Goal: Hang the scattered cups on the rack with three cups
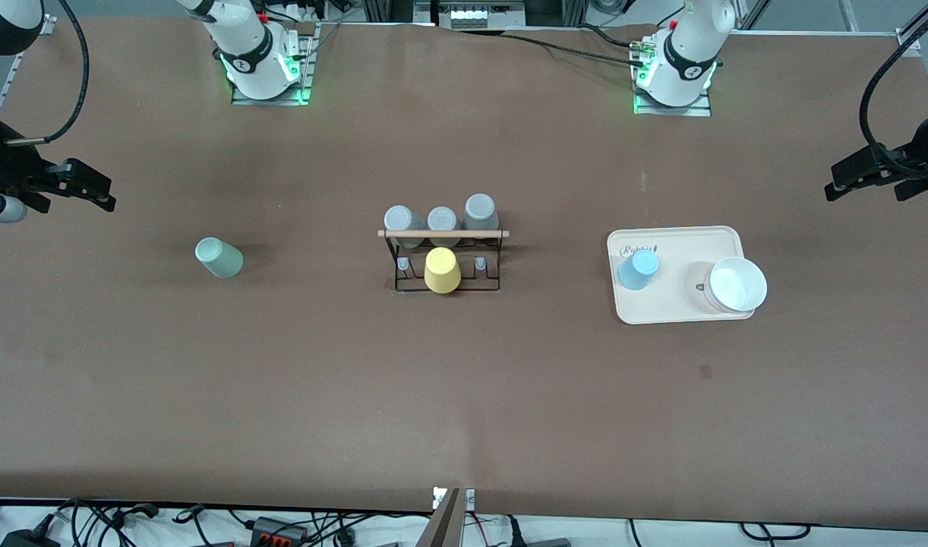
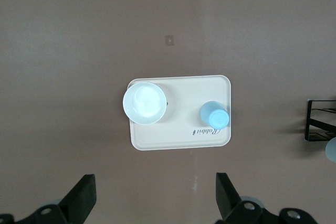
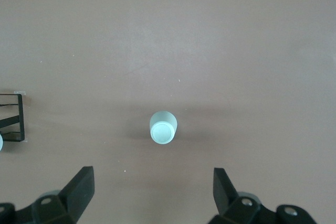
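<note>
rack (image 1: 443, 258) sits mid-table and serves as the reference for everything else: a black wire frame with a wooden rod across its top. three grey tumblers (image 1: 441, 219) hang inverted on the row of pegs farther from the front camera, and a yellow tumbler (image 1: 442, 270) covers the middle peg of the nearer row, with a bare peg on either side of it.

nothing of the task looks done yet. mint green cup (image 1: 219, 257) stands upside down on the table, well apart from the rack toward the right arm's end. light blue cup (image 1: 639, 270) stands on a cream tray (image 1: 680, 308) toward the left arm's end of the rack, beside a white bowl (image 1: 737, 285) on the same tray. both cups are left to hang, likely on the two free nearer pegs.

right gripper (image 3: 152, 187) hangs high over the table at the right arm's end, above the mint cup, fingers spread wide and empty. left gripper (image 2: 156, 192) hangs likewise high over the tray's end of the table, jaws wide apart, holding nothing.

tray carries a cursive word that may read "rabbit", though i cannot be sure. no other writing is legible.
</note>
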You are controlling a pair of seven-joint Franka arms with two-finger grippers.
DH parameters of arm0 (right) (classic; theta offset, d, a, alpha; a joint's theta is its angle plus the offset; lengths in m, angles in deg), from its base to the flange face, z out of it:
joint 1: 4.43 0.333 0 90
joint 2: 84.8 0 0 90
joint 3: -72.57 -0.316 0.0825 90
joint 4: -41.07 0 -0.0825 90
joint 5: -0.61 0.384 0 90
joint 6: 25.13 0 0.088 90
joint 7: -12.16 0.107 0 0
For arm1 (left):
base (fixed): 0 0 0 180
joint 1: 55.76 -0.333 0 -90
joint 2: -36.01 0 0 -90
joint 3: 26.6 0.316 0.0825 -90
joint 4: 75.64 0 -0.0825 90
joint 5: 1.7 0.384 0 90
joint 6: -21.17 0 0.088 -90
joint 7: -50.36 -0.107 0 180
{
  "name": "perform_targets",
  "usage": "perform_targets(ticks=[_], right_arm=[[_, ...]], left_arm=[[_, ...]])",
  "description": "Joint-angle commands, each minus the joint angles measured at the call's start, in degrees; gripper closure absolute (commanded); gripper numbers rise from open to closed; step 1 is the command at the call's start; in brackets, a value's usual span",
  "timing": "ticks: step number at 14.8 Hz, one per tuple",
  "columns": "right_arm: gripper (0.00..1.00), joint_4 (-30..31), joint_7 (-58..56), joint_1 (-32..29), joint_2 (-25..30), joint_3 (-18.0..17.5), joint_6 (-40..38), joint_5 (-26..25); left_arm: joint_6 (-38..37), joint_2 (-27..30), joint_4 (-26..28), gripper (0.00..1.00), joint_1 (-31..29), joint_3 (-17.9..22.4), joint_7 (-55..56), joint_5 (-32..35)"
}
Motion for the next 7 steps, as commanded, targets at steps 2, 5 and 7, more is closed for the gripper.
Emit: perform_targets(ticks=[2, 5, 7], right_arm=[[0.00, 0.00, -0.48, -0.07, 0.77, -0.09, -0.43, 0.76], [0.00, 0.09, -0.48, -0.07, 0.68, -0.09, -0.25, 0.76], [0.00, 0.09, -0.48, -0.07, 0.68, -0.09, -0.25, 0.76]], left_arm=[[-0.73, 0.39, -0.43, 0.00, -0.36, 0.04, -1.36, -0.44], [-0.64, 0.31, -0.43, 0.00, -0.27, -0.05, -1.28, -0.44], [-0.64, 0.04, -0.43, 0.00, -0.27, -0.31, -0.58, -0.44]])
